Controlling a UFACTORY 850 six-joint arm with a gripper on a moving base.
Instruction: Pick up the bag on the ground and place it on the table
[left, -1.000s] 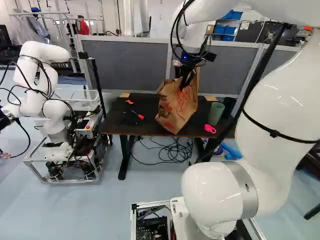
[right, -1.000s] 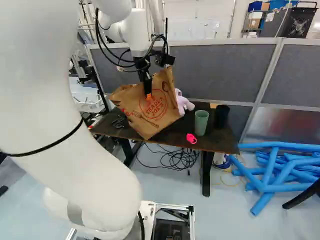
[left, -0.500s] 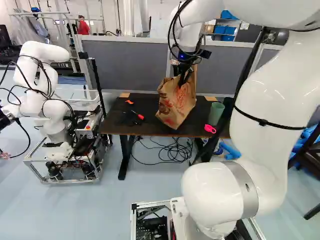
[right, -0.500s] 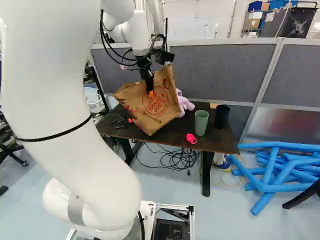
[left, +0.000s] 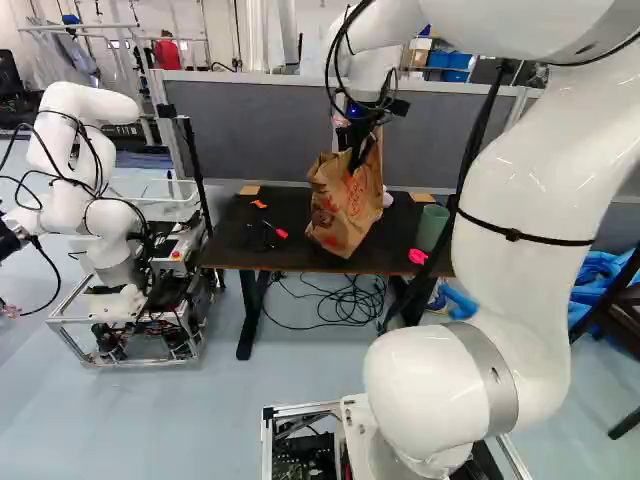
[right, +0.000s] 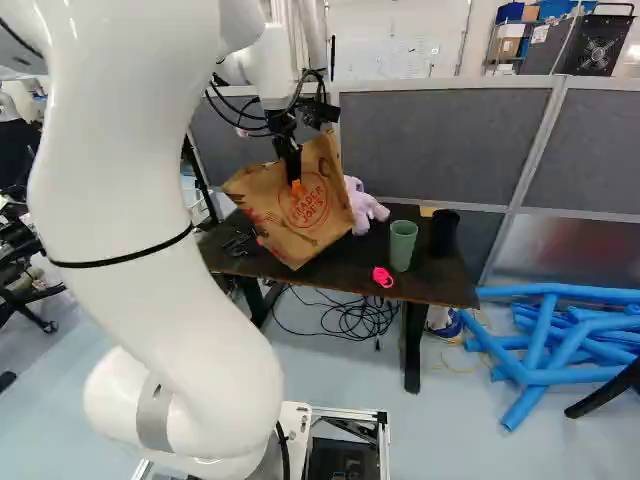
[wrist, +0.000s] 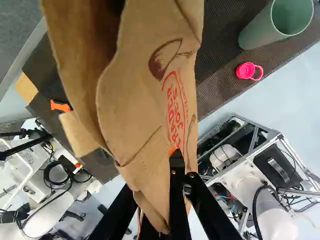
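Shifted toward the left of both base views over the last half second, the white arm (right: 150, 170) carries a brown paper bag (right: 285, 215) with it above the worktop (left: 285, 205), opening more of a pale purple plush toy (right: 367, 205) to the left base view. The base has not moved. The tool (right: 296, 183) is closed on the bag's upper part, paper pinched between its two fingers, one orange-tipped finger showing against the printed side. Gripped there, off to one side, the bag hangs tilted, a lower corner pointing down; the high grip likely leaves its base free to meet the surface first. Whether that corner touches cannot be told. A green cup (right: 402, 246), a black cup (right: 443, 232) and a bright pink item (right: 383, 278) stand to one side of the bag, likely why it is being moved away from them. With the lift apparently done, lowering and levelling would come next; letting go while it leans could tip it over.
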